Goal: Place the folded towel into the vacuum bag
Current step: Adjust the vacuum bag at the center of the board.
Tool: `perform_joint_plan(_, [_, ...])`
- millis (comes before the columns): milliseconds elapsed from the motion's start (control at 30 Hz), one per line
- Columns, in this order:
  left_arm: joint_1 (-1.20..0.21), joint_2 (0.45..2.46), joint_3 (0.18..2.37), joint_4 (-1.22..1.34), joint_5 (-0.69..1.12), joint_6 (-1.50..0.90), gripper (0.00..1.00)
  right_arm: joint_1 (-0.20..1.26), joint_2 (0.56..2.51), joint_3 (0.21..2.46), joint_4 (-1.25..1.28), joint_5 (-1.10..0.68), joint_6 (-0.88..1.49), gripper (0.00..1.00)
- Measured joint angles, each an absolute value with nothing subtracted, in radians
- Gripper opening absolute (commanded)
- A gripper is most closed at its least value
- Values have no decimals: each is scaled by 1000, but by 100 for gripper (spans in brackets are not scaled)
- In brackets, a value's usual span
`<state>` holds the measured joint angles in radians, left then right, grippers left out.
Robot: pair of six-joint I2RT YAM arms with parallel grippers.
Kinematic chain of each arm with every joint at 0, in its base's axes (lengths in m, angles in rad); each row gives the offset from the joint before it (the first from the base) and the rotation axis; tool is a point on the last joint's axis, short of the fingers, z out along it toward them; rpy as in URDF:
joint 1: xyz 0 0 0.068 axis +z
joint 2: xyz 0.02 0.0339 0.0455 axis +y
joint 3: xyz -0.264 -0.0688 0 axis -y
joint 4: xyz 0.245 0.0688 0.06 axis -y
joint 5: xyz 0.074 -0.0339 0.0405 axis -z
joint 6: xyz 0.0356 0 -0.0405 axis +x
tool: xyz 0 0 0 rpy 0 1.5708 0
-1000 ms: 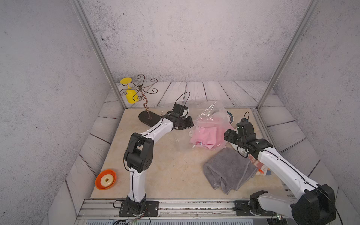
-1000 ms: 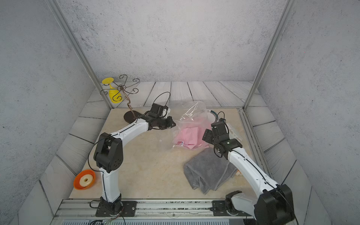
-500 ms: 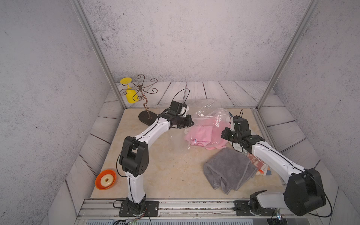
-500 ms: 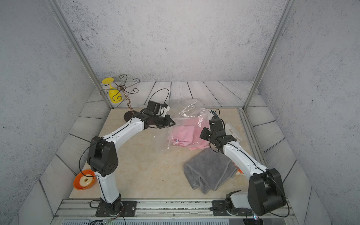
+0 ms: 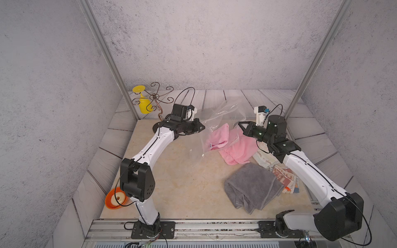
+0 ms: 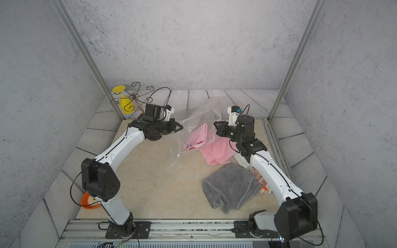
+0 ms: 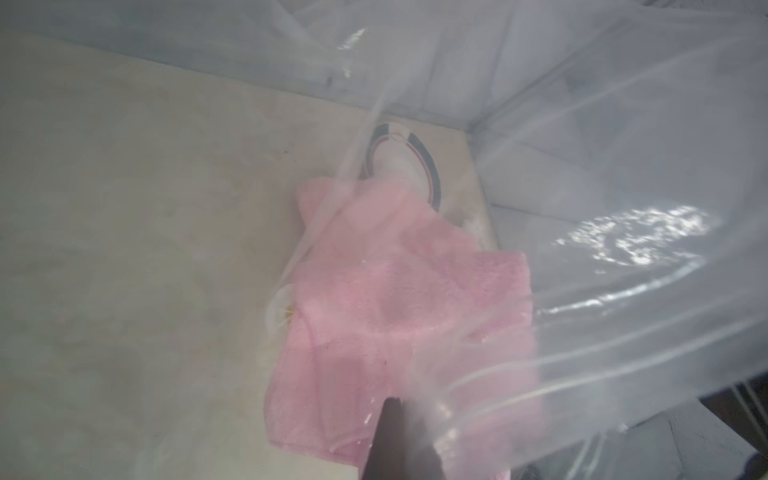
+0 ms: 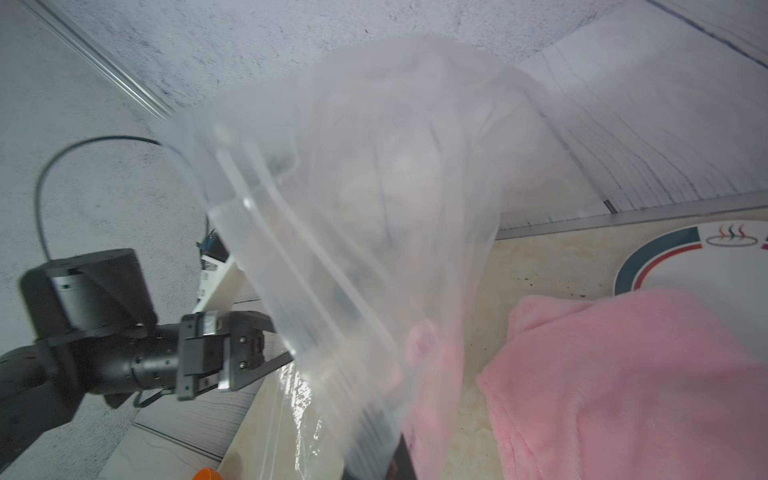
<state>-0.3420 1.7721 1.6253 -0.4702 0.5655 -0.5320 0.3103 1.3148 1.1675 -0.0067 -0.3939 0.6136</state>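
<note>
The left gripper (image 5: 201, 128) was closed, jaws together on the edge of the large transparent crinkly plastic vacuum bag (image 5: 223, 111) that faced it. In the right wrist view its black fingers (image 8: 249, 357) ran straight into the film. The right gripper (image 5: 240, 124) was also closed, with its tips at the opposite edge of the vacuum bag. In the right wrist view the film draped directly over its own dark finger (image 8: 405, 461), consistent with a clamp on the plastic. The vacuum bag hung between the two grippers. It was raised into a peak toward the rear wall, and its lower part trailed onto the beige tabletop (image 5: 176, 182), where a small white piece (image 5: 203, 155) sat on its edge. The soft pink towel (image 5: 218, 137) lay between the grippers. One portion showed through the film, apparently inside the bag. A second pink portion (image 5: 238, 150) lay outside the film on the tabletop, just beside the right forearm. Whether the two portions were one piece could not be told. In the left wrist view the pink cloth appeared behind the plastic, with a white plate bearing a dark blue and red ring (image 7: 430, 170) beyond it. Nearer the front rail, a loosely folded grey towel (image 5: 253, 189) rested on the tabletop, apart from the bag. Patterned cloths (image 5: 265, 160) lay under the right arm, touching the grey towel. A curled wire stand (image 5: 155, 101) carrying a yellow plastic goblet (image 5: 142, 105) stood behind the left gripper. A round orange object (image 5: 115, 198) lay beside the left arm's elbow.
</note>
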Motion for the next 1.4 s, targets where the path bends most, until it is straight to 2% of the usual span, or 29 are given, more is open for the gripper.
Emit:
perform_joint_plan(200, [-310, 1769, 1609, -466, 559, -531, 0, 290, 1318, 1175, -36, -410, 620, 0])
perform_joint_plan(400, [-312, 1748, 1664, -400, 746, -552, 0, 281, 1379, 1258, -165, -331, 599, 0])
perform_joint_plan(567, [-312, 1723, 1668, -199, 913, -663, 0, 262, 1441, 1264, -239, -272, 606, 3])
perform_joint_plan(600, [-312, 1722, 1665, -184, 913, -674, 0, 260, 1451, 1261, -249, -267, 611, 6])
perform_joint_plan(633, [-312, 1722, 1657, -176, 903, -681, 0, 257, 1461, 1258, -260, -263, 615, 17])
perform_joint_plan(667, [-312, 1722, 1643, -174, 884, -684, 0, 257, 1467, 1251, -267, -261, 620, 37])
perform_joint_plan(733, [-313, 1722, 1603, -176, 833, -690, 0, 255, 1469, 1236, -276, -259, 629, 60])
perform_joint_plan(833, [-313, 1731, 1525, -179, 744, -699, 0, 246, 1467, 1220, -275, -259, 637, 77])
perform_joint_plan(1033, [-316, 1784, 1425, -176, 633, -731, 0, 159, 1427, 1172, -290, -246, 670, 92])
perform_joint_plan(1233, [-317, 1804, 1410, -172, 601, -751, 0, 41, 1364, 1054, -291, -203, 765, 98])
perform_joint_plan(1400, [-317, 1804, 1410, -165, 598, -760, 0, 43, 1428, 1039, -297, -234, 814, 100])
